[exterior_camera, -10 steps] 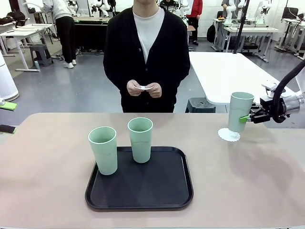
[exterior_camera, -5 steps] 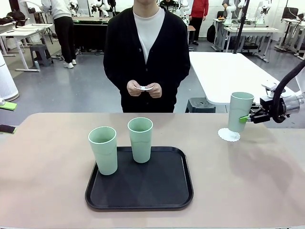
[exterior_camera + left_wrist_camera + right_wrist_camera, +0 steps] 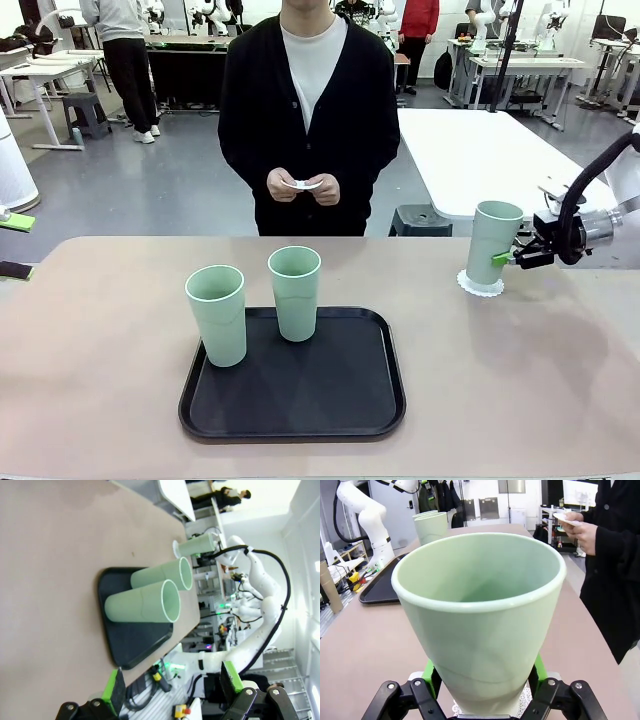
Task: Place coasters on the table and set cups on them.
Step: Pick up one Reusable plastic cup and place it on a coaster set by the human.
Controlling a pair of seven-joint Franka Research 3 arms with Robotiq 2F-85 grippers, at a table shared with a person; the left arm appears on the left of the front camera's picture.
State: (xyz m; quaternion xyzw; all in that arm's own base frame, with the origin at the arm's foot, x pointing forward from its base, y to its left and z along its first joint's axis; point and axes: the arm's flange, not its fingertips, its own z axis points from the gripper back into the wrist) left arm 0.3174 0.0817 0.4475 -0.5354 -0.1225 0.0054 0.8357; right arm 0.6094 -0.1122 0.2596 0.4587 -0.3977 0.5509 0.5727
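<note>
My right gripper [image 3: 510, 257] is shut on a pale mint cup [image 3: 494, 240], upright with its base down at a white scalloped coaster [image 3: 481, 284] on the beige table [image 3: 520, 370]. In the right wrist view this cup [image 3: 480, 615] stands between the green pads [image 3: 431, 672], with the coaster's edge [image 3: 526, 700] showing below it. Two more cups [image 3: 216, 315] [image 3: 295, 293] stand on the black tray [image 3: 290, 430]. The person holds white coasters [image 3: 305, 184] in both hands. My left gripper [image 3: 172, 685] is open and holds nothing, at the table's left edge [image 3: 12, 246].
The person stands at the table's far side, behind the tray. A white table [image 3: 480, 150] lies beyond the far right corner. Bare tabletop stretches left of the tray and between the tray and the coaster.
My right gripper has lowered the held cup and shifted it slightly left, bringing its base down to the coaster. The tray cups, the person's hands and my left gripper have not moved.
</note>
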